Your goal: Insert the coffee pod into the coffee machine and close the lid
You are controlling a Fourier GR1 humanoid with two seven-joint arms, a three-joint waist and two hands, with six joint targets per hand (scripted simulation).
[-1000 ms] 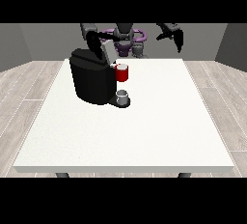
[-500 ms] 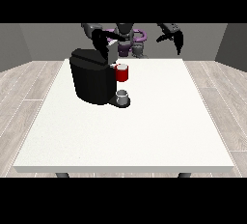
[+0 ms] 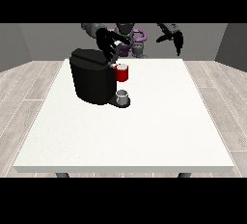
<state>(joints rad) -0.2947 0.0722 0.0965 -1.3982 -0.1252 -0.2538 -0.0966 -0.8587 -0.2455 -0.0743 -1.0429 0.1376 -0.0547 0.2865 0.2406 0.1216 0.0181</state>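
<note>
The black coffee machine stands on the left half of the white table, and its lid still stands raised, leaning to the right. A red thing at the machine shows on its right side. Below that, a grey thing sits on the machine's base. The hand at the view's left is at the raised lid's left side with its fingers spread, touching or nearly touching it. The hand at the view's right is raised above the table's far edge, fingers hanging relaxed and holding nothing.
The robot's purple and grey torso stands behind the table's far edge. White tabletop stretches to the right of the machine and towards the front edge.
The lid has swung from leaning left to leaning right, and is still raised. The hand at the view's left has followed it to the right. The other hand has barely moved.
</note>
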